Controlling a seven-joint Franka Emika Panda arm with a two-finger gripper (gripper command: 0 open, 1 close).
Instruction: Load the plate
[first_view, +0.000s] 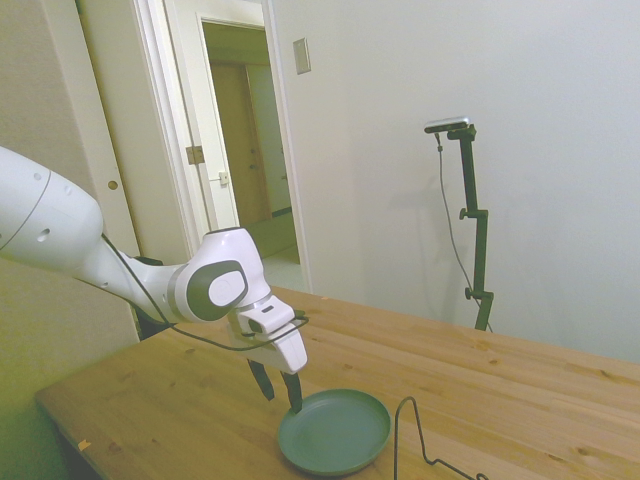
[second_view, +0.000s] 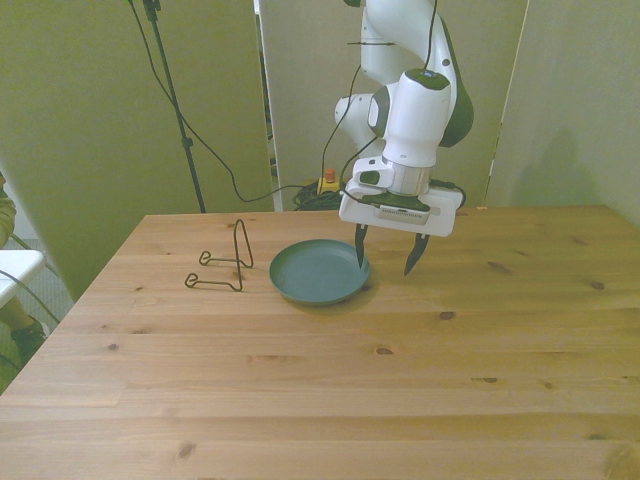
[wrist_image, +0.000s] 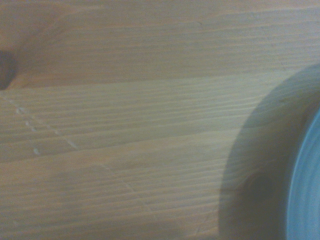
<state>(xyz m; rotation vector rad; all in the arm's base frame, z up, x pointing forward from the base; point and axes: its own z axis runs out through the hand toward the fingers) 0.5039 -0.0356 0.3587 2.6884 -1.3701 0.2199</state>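
Observation:
The grey-green plate (second_view: 318, 270) lies flat on the wooden table (second_view: 330, 370), also seen low in the side view as the plate (first_view: 335, 431). My gripper (second_view: 386, 258) hangs open just above the table, at the plate's rim on the front view's right; one finger is over the rim, the other over bare wood. In the side view the gripper (first_view: 277, 389) sits at the plate's far-left rim, empty. The wrist view catches only a sliver of the plate (wrist_image: 305, 190) and blurred wood.
A thin black wire stand (second_view: 225, 262) rests on the table just beyond the plate on the front view's left, seen also as the wire stand (first_view: 415, 440) in the side view. A person's sleeve (second_view: 5, 215) shows at the front view's left edge.

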